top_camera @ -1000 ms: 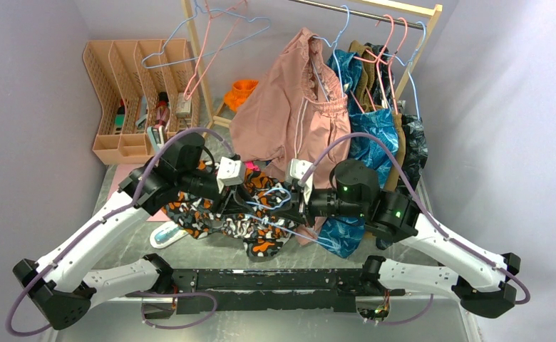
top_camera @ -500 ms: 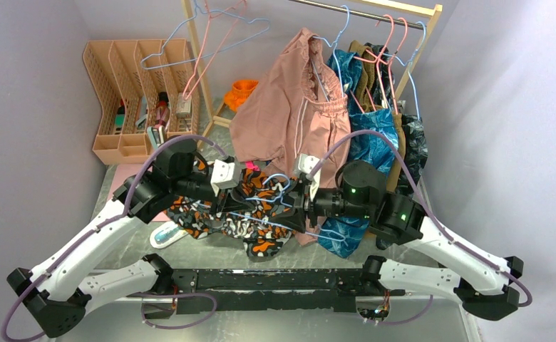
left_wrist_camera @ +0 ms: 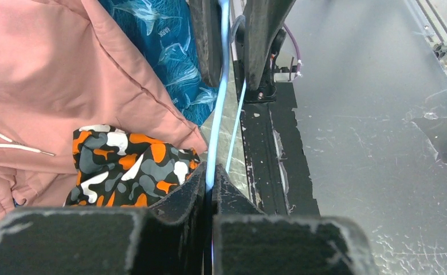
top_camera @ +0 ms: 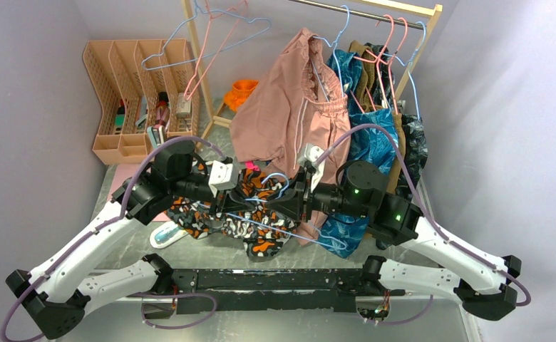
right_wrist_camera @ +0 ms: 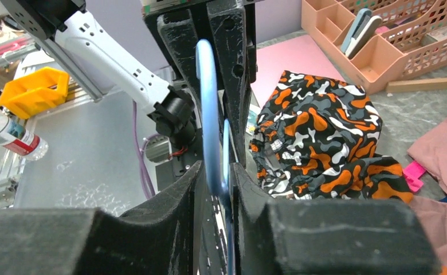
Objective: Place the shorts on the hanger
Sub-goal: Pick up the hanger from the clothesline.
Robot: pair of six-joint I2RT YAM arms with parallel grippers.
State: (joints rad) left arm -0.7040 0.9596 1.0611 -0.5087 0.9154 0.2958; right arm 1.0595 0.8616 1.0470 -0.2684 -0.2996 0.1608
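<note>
left hand (left_wrist_camera: 210, 186) gripping hanger, right hand (right_wrist_camera: 216, 172) closing on it, shorts (right_wrist_camera: 324, 126) beneath

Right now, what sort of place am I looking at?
Probably a robot test bench dressed as a wardrobe corner: a clothes rail with hung clothes, camouflage shorts lying below it, and pink desk organisers beside it.

The camouflage-print fabric shorts (top_camera: 197, 217) lie bunched mid-table on the grey marbled table (top_camera: 204, 251), in front of the dusty-pink garment (top_camera: 282, 121) hanging from the rail. The thin light-blue wire hanger (right_wrist_camera: 208, 97) runs above the shorts, with the left gripper (left_wrist_camera: 210, 183) at its left and the right gripper (right_wrist_camera: 218, 177) at its right. The blue leaf-print garment (top_camera: 375, 135) hangs right of the pink one. The peach slotted file organiser (top_camera: 129, 100) stands rear left.
</note>
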